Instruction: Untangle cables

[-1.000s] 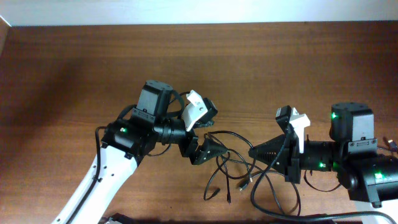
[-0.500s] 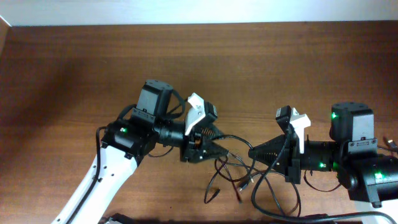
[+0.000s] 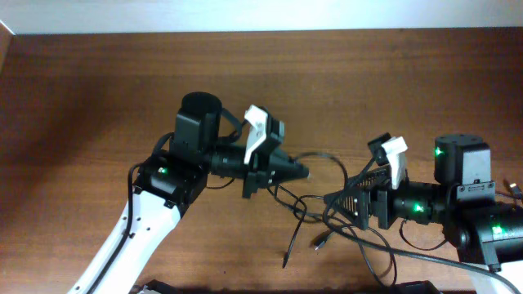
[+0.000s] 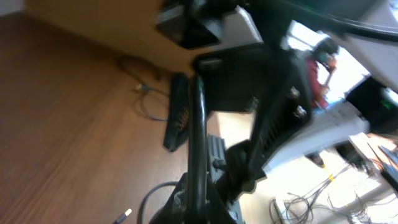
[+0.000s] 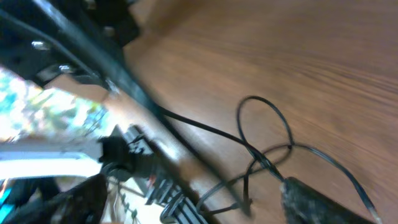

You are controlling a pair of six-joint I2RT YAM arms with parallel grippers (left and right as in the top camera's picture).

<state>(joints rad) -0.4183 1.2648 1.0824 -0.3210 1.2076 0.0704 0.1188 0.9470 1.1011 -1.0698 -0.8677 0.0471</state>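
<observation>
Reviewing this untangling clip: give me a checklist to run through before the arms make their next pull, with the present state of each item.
1. Left gripper jaws shut: ok.
2. A cable pinched in the left jaws: cannot tell; the left wrist view is blurred.
3. Right gripper jaws open: ok.
4. Cables separated: not ok; they cross in a tangle between the grippers.
5. Plug ends lying free on the table: ok.

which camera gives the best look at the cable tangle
overhead: the cables show nearly whole, loops and plug ends together. right wrist catches only one sharp loop with crossing strands; left wrist just a curved bit
</observation>
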